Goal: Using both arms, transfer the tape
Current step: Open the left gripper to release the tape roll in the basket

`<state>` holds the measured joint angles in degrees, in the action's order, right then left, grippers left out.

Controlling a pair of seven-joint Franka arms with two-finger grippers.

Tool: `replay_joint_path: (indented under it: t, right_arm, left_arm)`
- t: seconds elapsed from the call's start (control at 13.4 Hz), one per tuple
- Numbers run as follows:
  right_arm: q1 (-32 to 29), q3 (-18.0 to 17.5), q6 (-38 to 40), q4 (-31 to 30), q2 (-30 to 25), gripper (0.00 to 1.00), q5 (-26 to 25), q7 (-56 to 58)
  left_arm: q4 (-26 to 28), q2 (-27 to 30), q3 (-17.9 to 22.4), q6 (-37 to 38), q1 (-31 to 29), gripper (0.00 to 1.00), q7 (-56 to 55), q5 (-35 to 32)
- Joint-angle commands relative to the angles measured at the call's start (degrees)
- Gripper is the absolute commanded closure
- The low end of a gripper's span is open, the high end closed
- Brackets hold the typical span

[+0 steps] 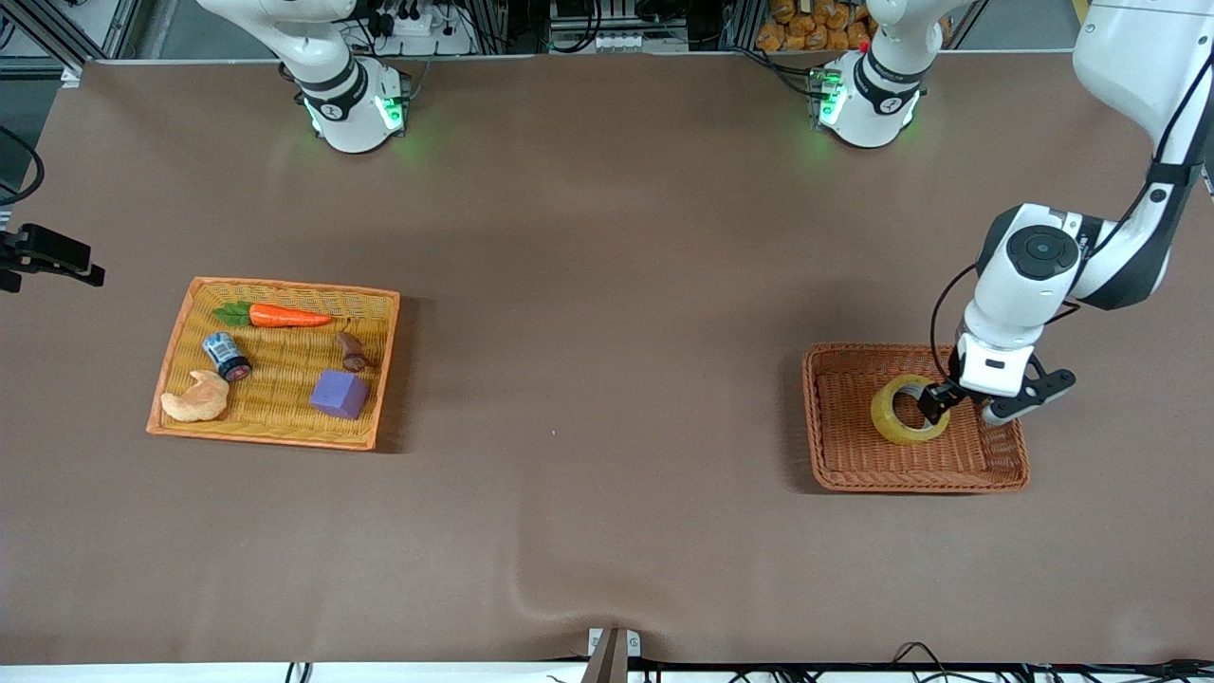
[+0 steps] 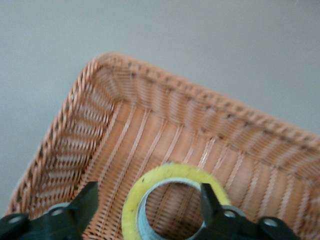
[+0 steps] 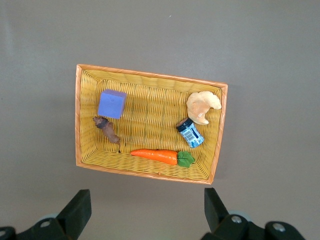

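Note:
The tape [image 1: 885, 415], a yellowish ring with a pale core, lies in the brown wicker basket [image 1: 854, 460] toward the left arm's end of the table. My left gripper [image 1: 963, 410] is down at it and open. In the left wrist view one finger [image 2: 212, 202] sits in the tape's [image 2: 131, 210] hole. The other finger [image 2: 87, 200] stands outside the ring, apart from it, over the basket floor [image 2: 125, 130]. My right gripper [image 3: 145, 200] hangs open and empty high above the table beside the yellow tray [image 3: 150, 172]; its fingers show at the left edge of the front view.
The yellow tray [image 1: 270, 438] toward the right arm's end holds a carrot [image 1: 285, 316], a blue-labelled jar [image 1: 226, 356], a croissant [image 1: 196, 398], a purple cube [image 1: 340, 393] and a small brown piece [image 1: 353, 351]. My black right gripper [image 1: 47, 254] sticks in at that table end.

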<state>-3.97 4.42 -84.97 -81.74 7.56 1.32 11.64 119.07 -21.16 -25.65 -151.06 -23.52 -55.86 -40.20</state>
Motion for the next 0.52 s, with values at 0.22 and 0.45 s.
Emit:
replay_joint_path:
  t: [0.22,0.45]
  right_arm:
    - [0.0,0.1,0.4,0.0,-0.6,0.00,0.3,0.6]
    - [0.1,0.1,0.3,0.0,-0.5,0.00,0.3,0.6]
  left_arm:
    - [-6.7,0.3,-5.7,9.8,0.4,0.00,-0.1,1.7]
    - [-6.7,2.2,-6.9,12.5,1.7,0.00,0.8,2.3]
